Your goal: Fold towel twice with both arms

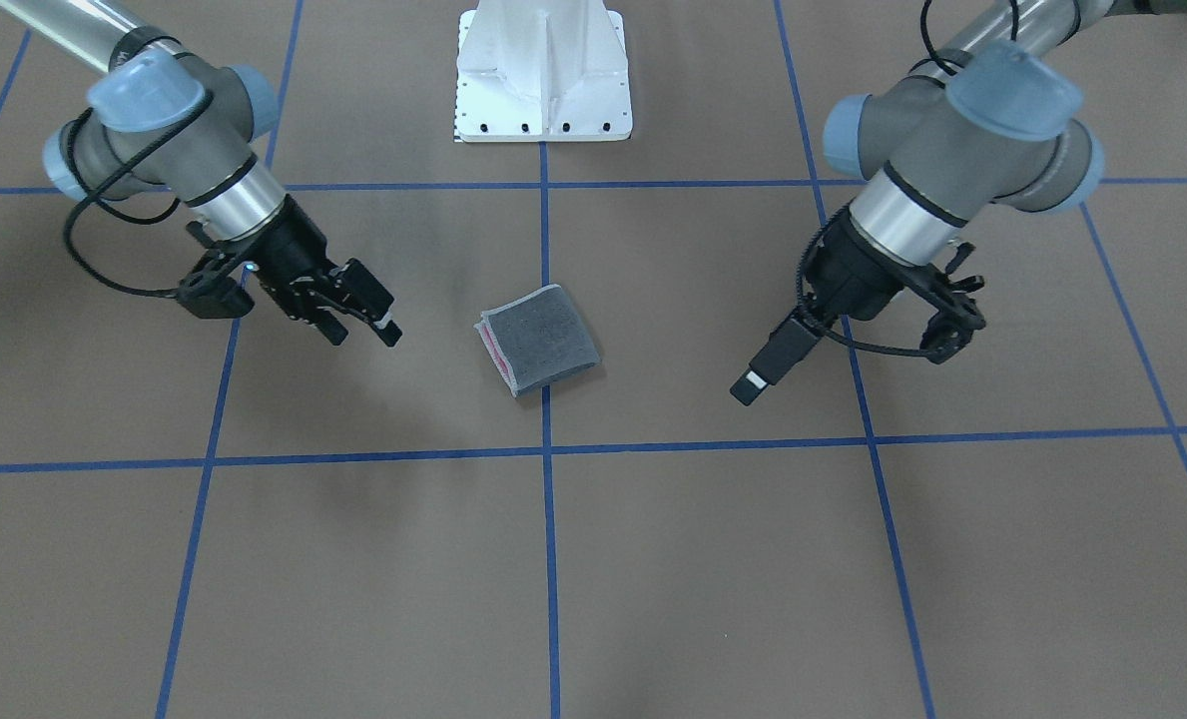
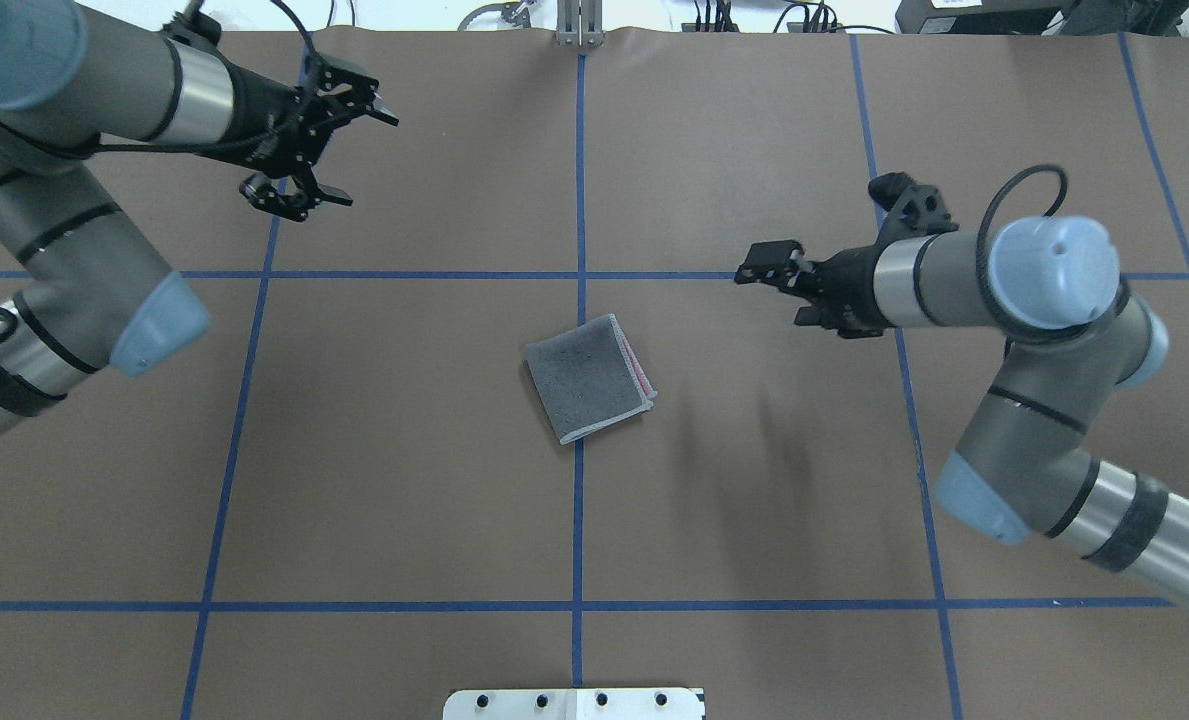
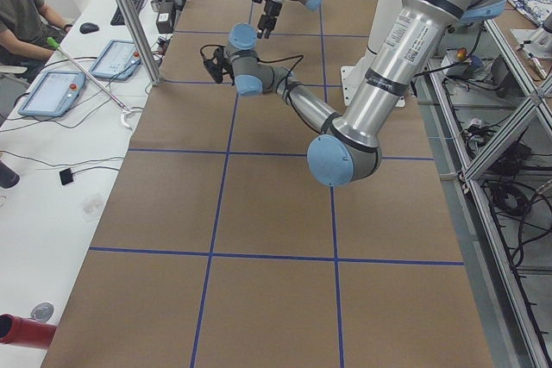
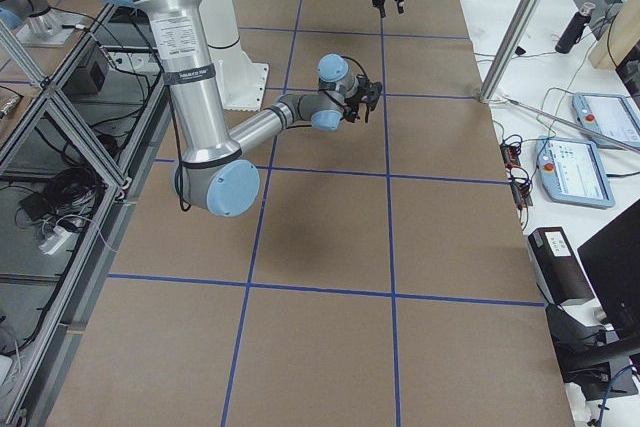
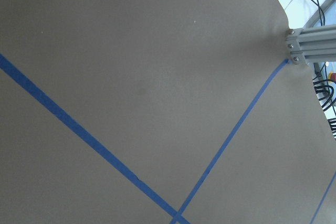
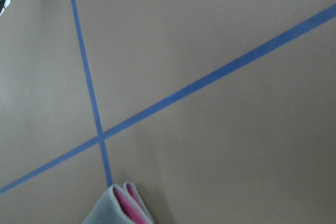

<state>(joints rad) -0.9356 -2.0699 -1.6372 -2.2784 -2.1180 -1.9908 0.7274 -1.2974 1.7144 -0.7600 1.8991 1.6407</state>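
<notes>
Step in hand: judging by how things lie, both folds look done; the towel (image 2: 590,377) is a compact grey packet with pink showing only at the layered edge, so what remains is pulling clear.
Doing it well: lift away high and outward, with nothing dragging across the packet, so the stacked layers do not spring open or slide on the paper-covered worktop (image 2: 374,480).
Towel: lies near the middle of the worktop, across the central blue tape line (image 2: 579,520), slightly skewed to the grid, dark face up, pink hem layers on the side toward the right arm; touched by neither claw.
Left claw (image 2: 339,150): released, fingers spread apart and empty, held above the worktop well away from the towel toward the far edge from the robot.
Left arm pose: forearm reaches out across the worktop; its wrist camera sees only bare paper and tape, no towel.
Right claw (image 2: 759,270): open, the fingers apart with nothing between them, pointing toward the centre line and near the towel but apart from it.
Right arm pose: elbow bent, wrist roughly level; its wrist camera catches just the towel's pink-and-grey corner (image 6: 123,208) at the bottom of its view.
</notes>
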